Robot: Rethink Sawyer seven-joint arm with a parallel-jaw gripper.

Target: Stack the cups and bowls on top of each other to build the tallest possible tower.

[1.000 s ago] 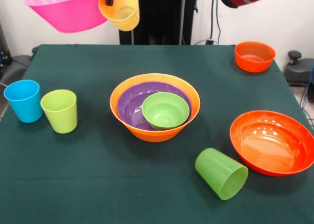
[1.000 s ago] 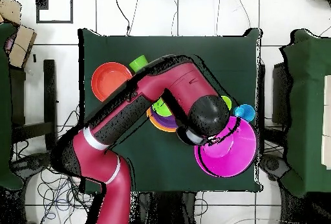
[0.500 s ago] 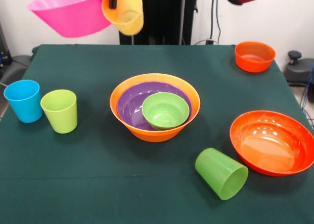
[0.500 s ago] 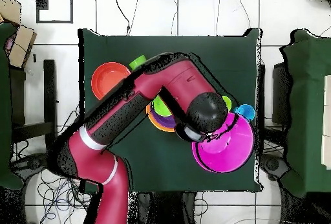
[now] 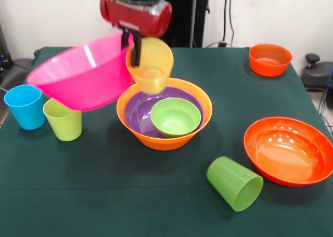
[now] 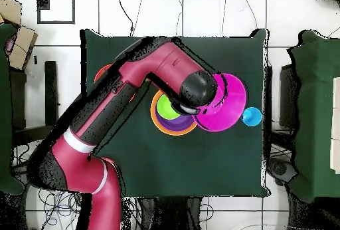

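Note:
My gripper (image 5: 132, 51) is shut on the rims of the large pink bowl (image 5: 78, 76) and the yellow cup (image 5: 152, 65), pinched side by side. Both hang tilted. The yellow cup is just above the far left rim of the large orange bowl (image 5: 166, 139), which holds the purple bowl (image 5: 136, 109) and the small green bowl (image 5: 175, 117). The pink bowl hangs to their left, over the lime green cup (image 5: 63, 123). The blue cup (image 5: 23, 107) stands at the left edge. The darker green cup (image 5: 235, 184) lies on its side. In the overhead view the arm hides the gripper; the pink bowl (image 6: 227, 102) shows.
A wide red-orange bowl (image 5: 289, 153) sits at the right edge of the green table (image 5: 130, 195). A small orange bowl (image 5: 269, 59) sits at the far right corner. The blue cup (image 6: 251, 116) also shows in the overhead view beside the pink bowl.
The arm has come down and moved towards the table's middle. The pink bowl and yellow cup dropped from high at the far left to just beside and over the nested bowls.

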